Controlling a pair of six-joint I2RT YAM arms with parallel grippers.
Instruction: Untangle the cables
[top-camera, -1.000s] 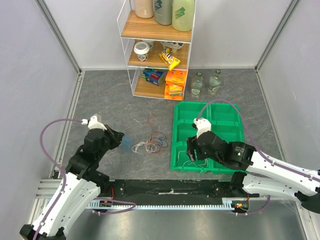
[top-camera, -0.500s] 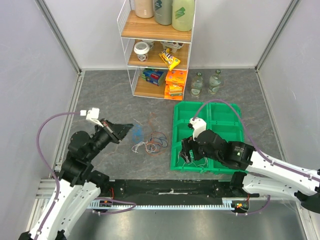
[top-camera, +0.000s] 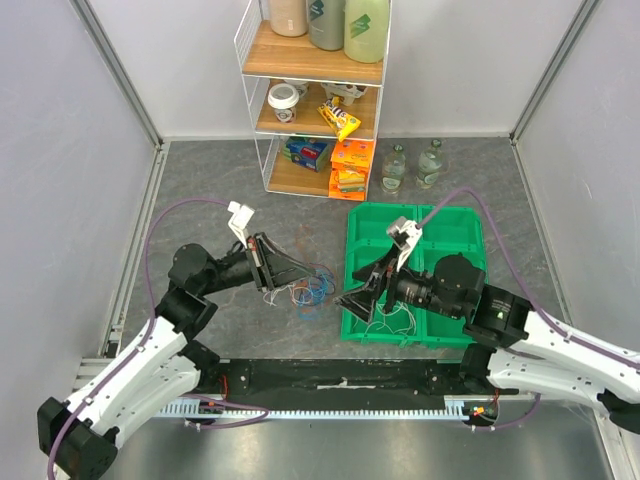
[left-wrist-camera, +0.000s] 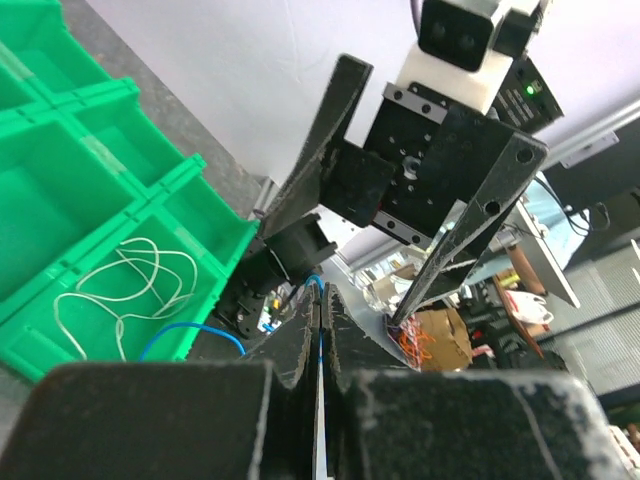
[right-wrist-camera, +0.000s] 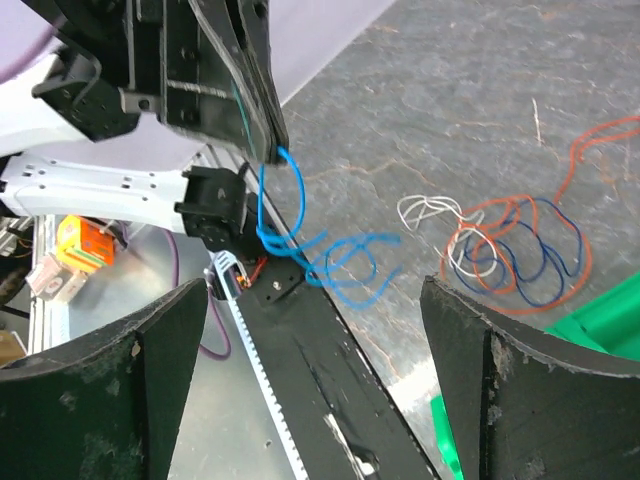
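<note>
L gripper (top-camera: 291, 272) was pressed shut on the light-blue cable (right-wrist-camera: 340, 265), just left of the green bin tray (top-camera: 368, 228); the cable hung from its tips in loose loops. R gripper (top-camera: 362, 300) was spread wide over the tray's front-left corner, tips pointing at L gripper, holding nothing. The light-blue cable hung btw the two, at L's tips & apart from R's. The tangle of orange, dark-blue & white cables (top-camera: 312, 291) lay on the tabletop (top-camera: 220, 190) just left of the tray, under L gripper's tips. A thin white cable (top-camera: 392, 322) sat in the tray's front-left compartment, beneath R gripper; whether they touched couldn't be told.
</note>
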